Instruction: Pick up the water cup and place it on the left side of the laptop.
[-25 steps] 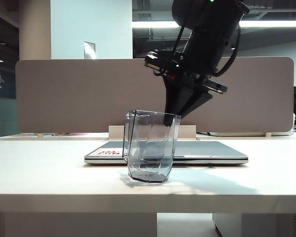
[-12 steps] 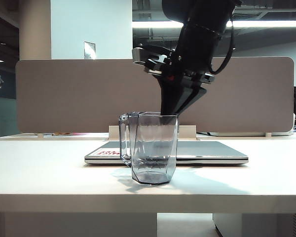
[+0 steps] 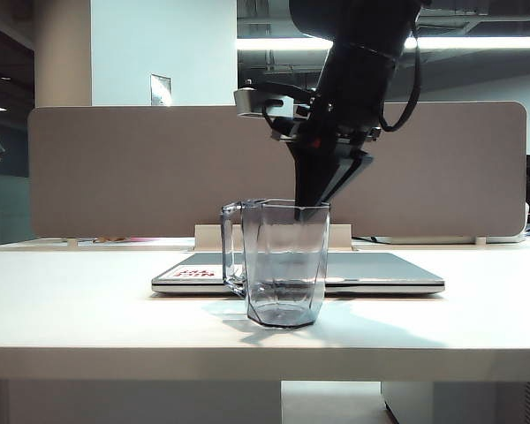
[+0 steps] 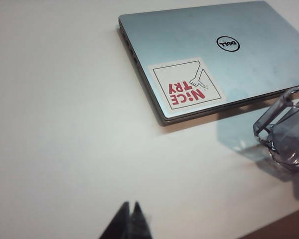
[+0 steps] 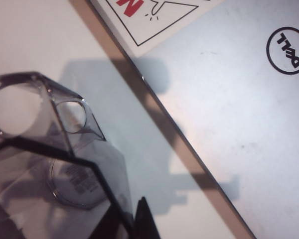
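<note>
You're pinching the water cup [image 3: 284,263] by its rim with the right gripper [image 3: 313,202], the cup standing on the table in front of the laptop [image 3: 371,270]. Open the right gripper and let go of the rim. Left gripper [image 4: 129,219] is idling closed, empty, above bare table [image 3: 88,300].

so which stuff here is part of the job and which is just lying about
Part of the job:
- water cup, right claw shut on its rim
- laptop, closed
- left claw, shut, over bare table

Just lying about:
- grey divider panel
- table
</note>
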Motion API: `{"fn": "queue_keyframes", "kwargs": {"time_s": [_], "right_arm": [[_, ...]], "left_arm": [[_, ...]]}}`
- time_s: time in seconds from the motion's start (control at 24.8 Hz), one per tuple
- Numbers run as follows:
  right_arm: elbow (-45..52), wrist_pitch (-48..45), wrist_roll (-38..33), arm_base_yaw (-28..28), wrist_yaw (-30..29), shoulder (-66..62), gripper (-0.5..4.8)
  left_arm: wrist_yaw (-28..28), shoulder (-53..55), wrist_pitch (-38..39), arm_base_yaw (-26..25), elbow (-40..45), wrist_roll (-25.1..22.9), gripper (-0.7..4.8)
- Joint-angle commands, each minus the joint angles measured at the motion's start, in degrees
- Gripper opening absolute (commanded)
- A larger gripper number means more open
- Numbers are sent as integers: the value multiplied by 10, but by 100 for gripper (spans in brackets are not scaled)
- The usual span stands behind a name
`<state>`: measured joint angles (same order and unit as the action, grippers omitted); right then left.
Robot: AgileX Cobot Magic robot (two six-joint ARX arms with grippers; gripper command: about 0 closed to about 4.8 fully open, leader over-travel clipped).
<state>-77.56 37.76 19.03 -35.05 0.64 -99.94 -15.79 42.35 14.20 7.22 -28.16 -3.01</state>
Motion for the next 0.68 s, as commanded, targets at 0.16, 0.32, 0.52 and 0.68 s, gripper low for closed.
{"fn": "queue_keyframes", "kwargs": {"time_s": [0.16, 0.32, 0.52, 0.68], "right_arm": [[2, -5, 5, 2, 18, -2, 1], [2, -5, 5, 2, 7, -2, 24], [2, -4, 5, 2, 7, -13, 59], [2, -9, 5, 2, 7, -20, 69]], "left_arm": [[2, -1, 3, 0, -3, 0, -5], [2, -1, 3, 0, -3, 0, -5], [2, -1, 3, 0, -3, 0, -5], [2, -1, 3, 0, -3, 0, -5]]}}
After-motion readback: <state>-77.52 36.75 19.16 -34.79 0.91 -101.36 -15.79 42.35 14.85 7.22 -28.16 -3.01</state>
